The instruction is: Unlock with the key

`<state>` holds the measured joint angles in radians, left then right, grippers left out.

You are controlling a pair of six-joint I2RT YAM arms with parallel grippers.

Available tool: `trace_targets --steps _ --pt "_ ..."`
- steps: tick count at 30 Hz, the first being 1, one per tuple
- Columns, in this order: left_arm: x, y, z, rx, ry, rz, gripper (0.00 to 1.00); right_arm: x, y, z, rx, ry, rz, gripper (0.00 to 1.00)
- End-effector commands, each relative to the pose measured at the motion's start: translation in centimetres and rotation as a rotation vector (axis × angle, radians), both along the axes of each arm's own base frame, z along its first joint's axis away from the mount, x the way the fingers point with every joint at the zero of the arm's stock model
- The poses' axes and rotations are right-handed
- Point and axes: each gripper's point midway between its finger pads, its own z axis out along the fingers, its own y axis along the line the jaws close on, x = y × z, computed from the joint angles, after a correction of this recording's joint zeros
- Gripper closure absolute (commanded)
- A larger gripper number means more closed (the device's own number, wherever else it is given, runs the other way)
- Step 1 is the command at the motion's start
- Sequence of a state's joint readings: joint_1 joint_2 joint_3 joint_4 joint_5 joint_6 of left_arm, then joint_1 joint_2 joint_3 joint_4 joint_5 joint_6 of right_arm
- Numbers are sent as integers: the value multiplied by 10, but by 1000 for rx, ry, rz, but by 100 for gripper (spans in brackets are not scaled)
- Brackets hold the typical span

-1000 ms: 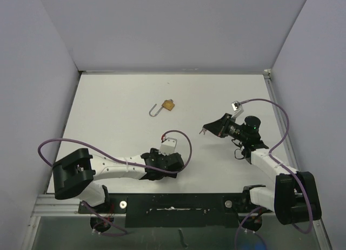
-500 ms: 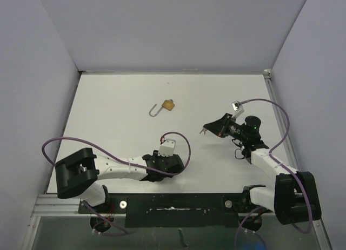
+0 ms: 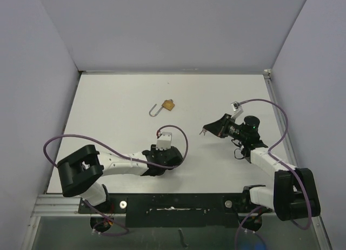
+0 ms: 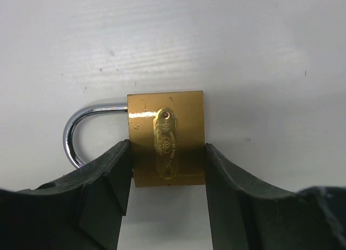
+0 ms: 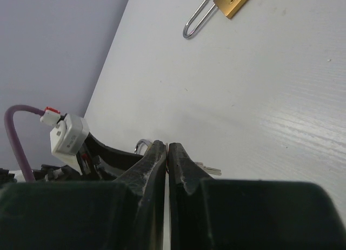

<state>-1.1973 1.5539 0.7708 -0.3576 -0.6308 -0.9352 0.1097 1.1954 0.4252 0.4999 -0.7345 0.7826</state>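
A brass padlock with a steel shackle at its left lies on the white table between the fingers of my left gripper. Both fingers touch its sides. In the top view my left gripper hides this padlock. My right gripper hovers right of centre, shut on a small key whose blade pokes out beside the closed fingers. A second brass padlock with its shackle swung open lies farther back; it also shows in the right wrist view.
Purple cables loop from both wrists over the table. Grey walls stand close on the left, back and right. The black mounting rail runs along the near edge.
My left gripper has slid a little farther from the near edge. My right gripper has barely moved and still holds the key.
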Motion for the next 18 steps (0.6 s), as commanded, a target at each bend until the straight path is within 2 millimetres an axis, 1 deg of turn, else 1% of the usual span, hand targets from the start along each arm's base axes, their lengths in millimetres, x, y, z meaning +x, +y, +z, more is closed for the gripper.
trace_targets --steps 1,3,6,7,9,13,14,15,17,18 --pt "40 -5 -3 -77 -38 78 93 7 -1 10 1 -71 6 100" --pt "53 -5 -7 -102 -40 90 94 7 -2 9 0 -67 4 100" --pt "73 -8 -7 -121 -66 99 96 7 -2 8 -1 -66 5 100" --pt "76 -8 -9 -116 -66 95 96 8 -2 8 -1 -65 4 100" --pt "91 -20 -3 -133 -85 87 96 8 -3 7 -1 -62 2 100" --pt "111 -31 -7 -162 -81 78 96 7 -3 8 -1 -65 1 100" --pt "115 -34 -7 -174 -78 77 94 7 -3 8 -1 -65 2 100" --pt "117 -36 -8 -182 -74 75 90 7 -3 9 -1 -67 3 100" --pt "120 -38 -7 -195 -68 72 80 6 -3 10 -5 -68 0 100" --pt "120 -38 -7 -197 -66 71 72 7 -4 10 -6 -66 -2 100"
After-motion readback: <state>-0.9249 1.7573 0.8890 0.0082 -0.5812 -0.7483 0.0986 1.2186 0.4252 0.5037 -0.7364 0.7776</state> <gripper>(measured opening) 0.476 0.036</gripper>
